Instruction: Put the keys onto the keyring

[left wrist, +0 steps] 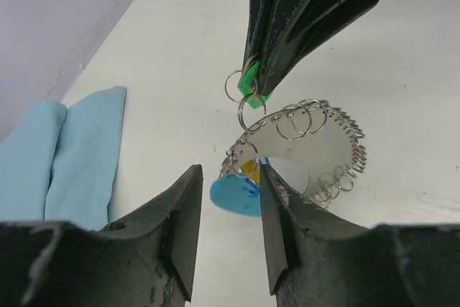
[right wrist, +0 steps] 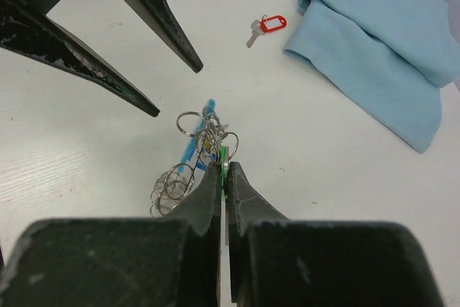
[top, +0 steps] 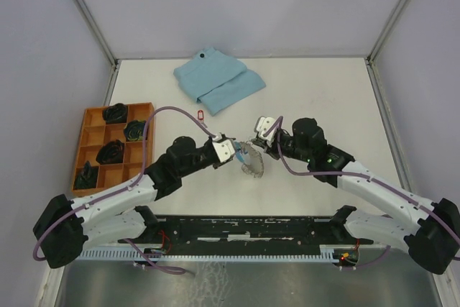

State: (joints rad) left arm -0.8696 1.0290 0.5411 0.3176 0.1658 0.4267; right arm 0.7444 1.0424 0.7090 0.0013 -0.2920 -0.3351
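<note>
The keyring [top: 253, 163], a curved loop of grey metal rings, hangs above the table between both grippers; it also shows in the left wrist view [left wrist: 316, 141] and the right wrist view [right wrist: 188, 159]. A blue piece [left wrist: 233, 195] and a small yellow tag [left wrist: 249, 170] sit at its near end. My right gripper [top: 254, 144] [right wrist: 223, 166] is shut on the green key tag [left wrist: 251, 81] [right wrist: 224, 156], held against the rings. My left gripper [top: 236, 151] [left wrist: 228, 170] is open just beside the keyring's end. The red-tagged key [top: 200, 112] [right wrist: 267, 25] lies apart, farther back.
A folded light-blue cloth [top: 218, 79] [right wrist: 381, 41] lies at the back. An orange compartment tray [top: 91, 117] holding dark items stands at the left. The right gripper's fingers [left wrist: 302, 12] fill the top of the left wrist view.
</note>
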